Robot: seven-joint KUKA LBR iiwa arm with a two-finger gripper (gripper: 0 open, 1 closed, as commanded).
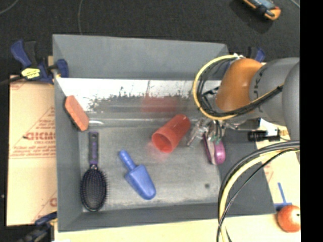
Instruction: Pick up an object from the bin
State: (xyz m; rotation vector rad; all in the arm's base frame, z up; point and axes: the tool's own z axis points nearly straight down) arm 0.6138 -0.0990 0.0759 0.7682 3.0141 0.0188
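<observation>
The claw (201, 133) is down low at the right end of the grey bin (68, 175), hanging under the arm's orange cover (237, 84) and a loop of cables (196, 87). Whether it is released or clenched I cannot tell from where I stand. Just to its left, nearly touching it, a red cup (170, 133) lies on its side with its open mouth turned away from the claw. Just on the claw's other side, a little nearer the front wall, lies a small purple and pink thing (218, 153), close against the bin's right wall. I cannot tell whether the claw touches either of them. Further left of the claw, past the cup and toward the front wall, a blue scoop (137, 176) lies flat. Well apart from the claw, at the bin's far left end, a black hairbrush (94, 185) with a purple handle lies along the wall, and beyond it an orange block (76, 112) rests in the back corner.
</observation>
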